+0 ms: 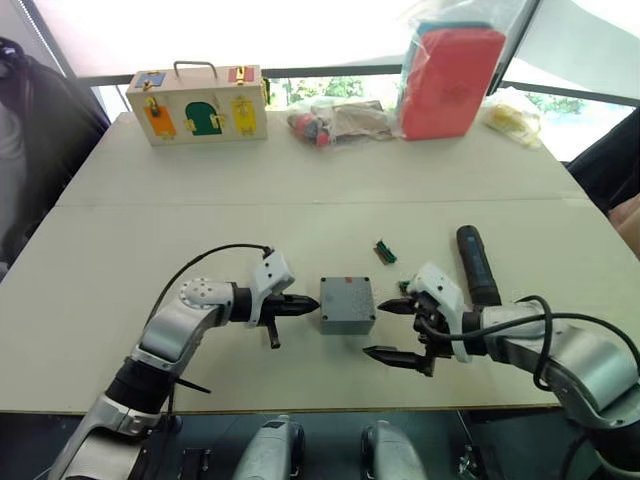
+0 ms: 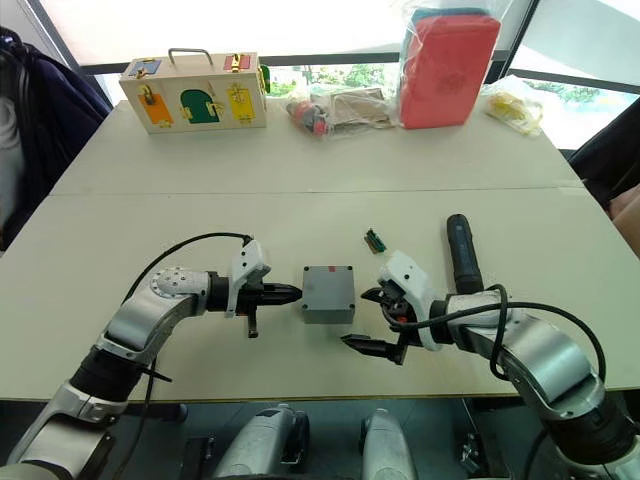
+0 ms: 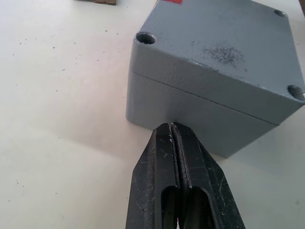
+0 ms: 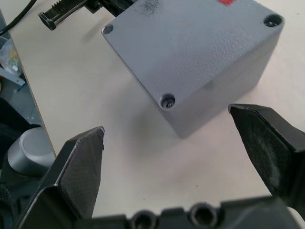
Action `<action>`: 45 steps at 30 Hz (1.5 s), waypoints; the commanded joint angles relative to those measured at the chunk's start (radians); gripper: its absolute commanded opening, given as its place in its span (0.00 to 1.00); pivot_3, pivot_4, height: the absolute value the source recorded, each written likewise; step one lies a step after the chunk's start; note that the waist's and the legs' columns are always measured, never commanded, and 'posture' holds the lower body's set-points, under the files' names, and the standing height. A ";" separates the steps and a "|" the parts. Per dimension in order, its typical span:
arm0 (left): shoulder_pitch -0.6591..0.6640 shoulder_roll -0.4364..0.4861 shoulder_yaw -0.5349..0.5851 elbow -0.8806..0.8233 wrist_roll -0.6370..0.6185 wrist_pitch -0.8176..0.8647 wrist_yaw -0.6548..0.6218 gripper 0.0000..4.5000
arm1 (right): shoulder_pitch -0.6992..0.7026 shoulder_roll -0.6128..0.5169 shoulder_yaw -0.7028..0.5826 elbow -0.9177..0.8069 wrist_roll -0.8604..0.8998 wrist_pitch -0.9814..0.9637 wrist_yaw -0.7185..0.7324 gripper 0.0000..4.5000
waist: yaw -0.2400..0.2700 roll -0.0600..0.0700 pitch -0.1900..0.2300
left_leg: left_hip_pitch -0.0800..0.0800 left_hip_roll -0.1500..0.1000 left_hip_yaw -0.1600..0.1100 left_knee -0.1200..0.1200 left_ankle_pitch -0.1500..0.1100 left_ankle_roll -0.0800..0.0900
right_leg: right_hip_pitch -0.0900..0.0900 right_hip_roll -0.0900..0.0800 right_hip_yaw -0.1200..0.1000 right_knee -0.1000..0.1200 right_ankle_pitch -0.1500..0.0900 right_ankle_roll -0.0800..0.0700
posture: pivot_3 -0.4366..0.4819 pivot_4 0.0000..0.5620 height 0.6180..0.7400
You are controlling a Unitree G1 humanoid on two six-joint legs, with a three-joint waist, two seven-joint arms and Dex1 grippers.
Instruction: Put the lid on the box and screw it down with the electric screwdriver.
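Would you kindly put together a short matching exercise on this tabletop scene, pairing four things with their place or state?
Column one:
1. left claw
2. right claw
3. lid
4. electric screwdriver

Column two:
A. lying on the table beyond the right arm
B. fingers shut together, tip at the box's side
C. sitting on top of the box
D. fingers spread wide apart, holding nothing

Pairs: 1-B, 2-D, 3-C, 4-A
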 commanded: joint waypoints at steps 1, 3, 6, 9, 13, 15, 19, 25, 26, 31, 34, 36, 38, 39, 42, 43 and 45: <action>0.019 0.058 0.037 -0.056 -0.024 0.008 -0.041 0.00 | 0.007 -0.043 -0.126 -0.066 0.067 0.031 0.018 1.00 | -0.001 0.000 0.000 | 0.000 0.000 0.000 0.000 0.000 0.000 | 0.000 0.000 0.000 0.000 0.000 0.000 | 0.48 0.27 1.00; 0.033 0.089 0.062 -0.081 -0.049 0.025 -0.057 0.00 | 0.000 -0.066 -0.188 -0.067 0.113 0.056 0.036 1.00 | -0.001 0.000 0.000 | 0.000 0.001 0.000 0.000 0.000 0.000 | 0.000 0.000 0.001 0.000 0.000 0.000 | 0.48 0.27 1.00; 0.055 0.128 0.132 -0.133 -0.119 0.081 -0.067 0.00 | -0.053 -0.064 -0.292 -0.036 0.232 0.119 0.038 1.00 | -0.001 0.000 0.000 | 0.000 0.001 0.000 0.000 0.000 0.000 | 0.000 -0.001 0.001 0.000 0.000 0.000 | 0.48 0.27 1.00; 0.053 0.162 0.212 -0.180 -0.199 0.154 -0.066 0.00 | -0.179 -0.026 -0.350 0.060 0.322 0.165 0.007 1.00 | -0.001 0.000 0.001 | -0.001 0.002 0.000 0.000 0.000 0.000 | -0.001 -0.001 0.001 -0.001 0.000 0.000 | 0.48 0.27 1.00; 0.044 0.179 0.296 -0.269 -0.288 0.252 -0.016 0.00 | -0.282 0.036 -0.273 0.177 0.269 0.126 -0.037 1.00 | 0.001 -0.001 0.000 | 0.000 0.002 -0.001 -0.001 0.000 0.000 | 0.000 -0.001 0.001 -0.001 0.000 -0.001 | 0.48 0.27 1.00; 0.038 0.174 0.314 -0.323 -0.326 0.311 0.028 0.00 | -0.316 0.075 -0.204 0.254 0.183 0.057 -0.062 1.00 | -0.002 -0.001 0.000 | -0.001 0.001 -0.001 -0.001 0.000 0.000 | 0.000 -0.001 0.001 -0.001 0.000 -0.001 | 0.48 0.27 1.00; 0.048 0.186 0.357 -0.404 -0.409 0.389 0.073 0.00 | -0.360 0.146 -0.116 0.324 0.067 -0.036 -0.114 1.00 | -0.002 -0.001 0.001 | 0.000 0.001 0.000 -0.001 0.001 -0.002 | -0.001 -0.001 0.001 0.000 0.000 0.000 | 0.48 0.27 1.00; 0.027 0.231 0.373 -0.460 -0.471 0.448 0.105 0.00 | -0.394 0.216 -0.050 0.413 -0.038 -0.130 -0.134 1.00 | -0.002 0.000 0.001 | -0.001 0.001 0.000 -0.001 0.004 -0.007 | -0.001 0.001 0.001 0.000 0.000 0.000 | 0.48 0.27 1.00; 0.028 0.240 0.376 -0.466 -0.477 0.453 0.108 0.00 | -0.396 0.224 -0.048 0.426 -0.050 -0.140 -0.136 1.00 | -0.002 -0.001 0.001 | 0.000 0.001 0.000 -0.001 0.004 -0.007 | -0.001 0.001 0.001 0.000 0.000 0.000 | 0.48 0.27 1.00; 0.048 0.276 0.386 -0.485 -0.505 0.462 0.120 0.00 | -0.394 0.249 -0.049 0.445 -0.085 -0.157 -0.146 1.00 | -0.002 0.000 0.001 | 0.000 0.000 0.000 -0.001 0.004 -0.007 | -0.001 0.002 0.000 0.000 0.000 0.000 | 0.48 0.27 1.00; 0.061 0.288 0.376 -0.481 -0.500 0.452 0.127 0.00 | -0.380 0.251 -0.040 0.453 -0.109 -0.157 -0.148 1.00 | -0.003 0.000 0.001 | 0.000 0.000 0.000 -0.001 0.004 -0.007 | -0.001 0.002 0.000 0.000 0.000 0.000 | 0.48 0.27 1.00; 0.066 0.291 0.368 -0.477 -0.496 0.445 0.134 0.00 | -0.369 0.252 -0.034 0.465 -0.130 -0.159 -0.153 0.90 | -0.002 0.000 0.001 | 0.000 0.000 0.000 -0.001 0.004 -0.007 | -0.001 0.002 0.000 0.000 0.000 0.000 | 0.48 0.27 1.00; 0.071 0.289 0.360 -0.476 -0.492 0.441 0.141 0.00 | -0.358 0.258 -0.032 0.482 -0.150 -0.161 -0.163 0.77 | -0.002 0.000 0.001 | 0.000 0.000 0.000 -0.001 0.004 -0.007 | -0.001 0.002 0.000 0.000 0.000 0.000 | 0.48 0.27 1.00; 0.073 0.289 0.356 -0.476 -0.488 0.440 0.143 0.00 | -0.355 0.260 -0.030 0.489 -0.158 -0.162 -0.165 0.72 | -0.002 0.000 0.001 | 0.000 0.000 0.000 -0.001 0.004 -0.007 | -0.001 0.002 0.000 0.000 0.000 0.000 | 0.48 0.27 1.00; 0.092 0.303 0.349 -0.480 -0.475 0.429 0.136 0.00 | -0.343 0.274 -0.019 0.523 -0.182 -0.185 -0.162 0.48 | -0.004 0.000 0.001 | 0.000 0.000 0.000 -0.001 0.004 -0.007 | -0.001 0.002 0.000 0.000 0.000 0.000 | 0.48 0.27 1.00; 0.099 0.306 0.353 -0.483 -0.475 0.428 0.136 0.00 | -0.341 0.280 -0.015 0.534 -0.192 -0.196 -0.162 0.37 | -0.004 0.000 0.001 | 0.000 0.000 0.001 -0.001 0.004 -0.007 | -0.001 0.002 0.001 0.000 0.000 0.000 | 0.48 0.27 1.00; 0.105 0.309 0.357 -0.485 -0.477 0.426 0.139 0.00 | -0.343 0.291 -0.013 0.558 -0.209 -0.214 -0.165 0.37 | -0.005 0.000 0.001 | 0.000 0.001 0.001 -0.001 0.004 -0.007 | -0.002 0.003 0.001 0.000 0.000 0.000 | 0.48 0.27 1.00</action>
